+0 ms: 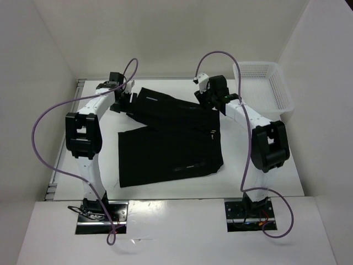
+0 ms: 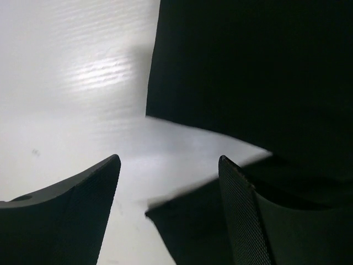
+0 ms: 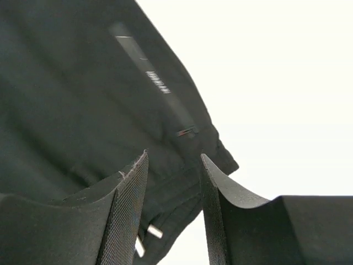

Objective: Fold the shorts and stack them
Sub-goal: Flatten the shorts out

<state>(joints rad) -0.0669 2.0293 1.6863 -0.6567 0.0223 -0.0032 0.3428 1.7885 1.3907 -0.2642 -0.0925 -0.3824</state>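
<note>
**Clerk:** Overhead view, item one?

**Onlooker:** The shorts (image 1: 165, 149), black, spread mid-counter (image 1: 165, 190). The near part lies flat. The far part is laid over it at a slant, running toward the far left. Wider than the white mesh basket (image 1: 263, 88), which stands well apart at the far right corner.

**Clerk:** The arms?

**Onlooker:** The left claw (image 1: 122, 101) is at the far left end of the slanted part, the right claw (image 1: 211, 98) at its far right end. From up here I cannot tell how either claw stands.

**Clerk:** Left wrist view.

**Onlooker:** Left claw (image 2: 170, 160) wide, nothing between the pads, bare counter (image 2: 71, 83) and a dark corner of the shorts showing through. A straight edge of the shorts (image 2: 248, 72) lies beyond and to the right, a second dark flap just below.

**Clerk:** Right wrist view.

**Onlooker:** Right claw (image 3: 174, 156) partway apart, a narrow gap. Cloth lies behind that gap, but I see none pinched. A pale printed mark (image 3: 157, 83) sits on the fabric, with two small pale cord ends (image 3: 154, 232) low down.

**Clerk:** Handling notes?

**Onlooker:** My judgement: light, limp, no stiffness. It will sag and slide on this smooth counter, so one-point lifts will bunch it. Take two corners of one edge at once, or the thicker band near the cord ends, pinching through every layer.
</note>
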